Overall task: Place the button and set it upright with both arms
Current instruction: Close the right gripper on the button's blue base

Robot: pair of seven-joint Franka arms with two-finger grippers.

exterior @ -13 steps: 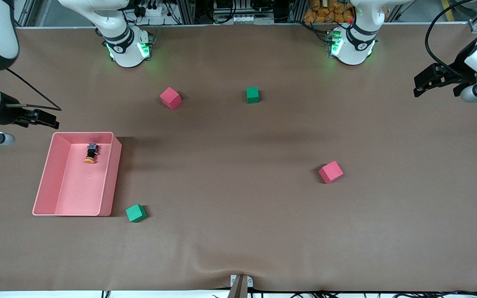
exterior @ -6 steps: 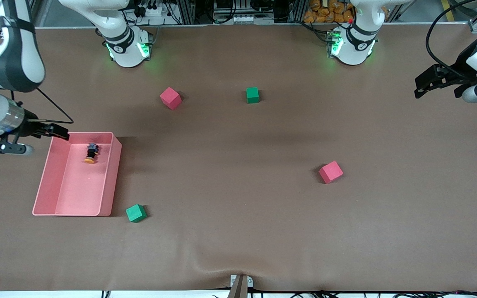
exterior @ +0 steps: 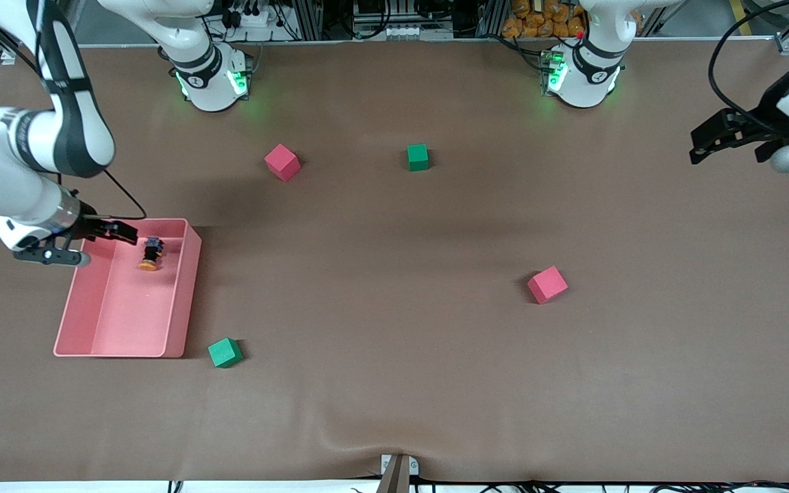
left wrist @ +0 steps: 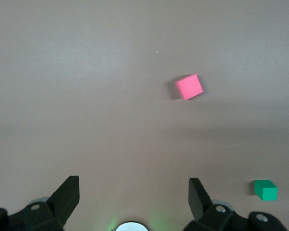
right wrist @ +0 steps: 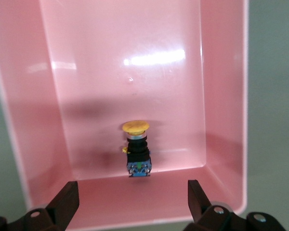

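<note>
Button [exterior: 151, 254] lies on its side in the pink bin [exterior: 177, 301], at the end farthest from the front camera. Right gripper [exterior: 122, 231], fingers apart, hangs over that bin end, at about 10 o'clock from the button. Left gripper [exterior: 704, 140] waits, fingers apart, over its table end. Risk: bin wall crowds the fingers, so the cap could slip or roll

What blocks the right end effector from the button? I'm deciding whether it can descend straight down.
Nothing visible does. The right end effector hangs open over the pink bin's rim, and the button lies on its side on the bin floor between the fingers in the right wrist view, close to a wall.
</note>
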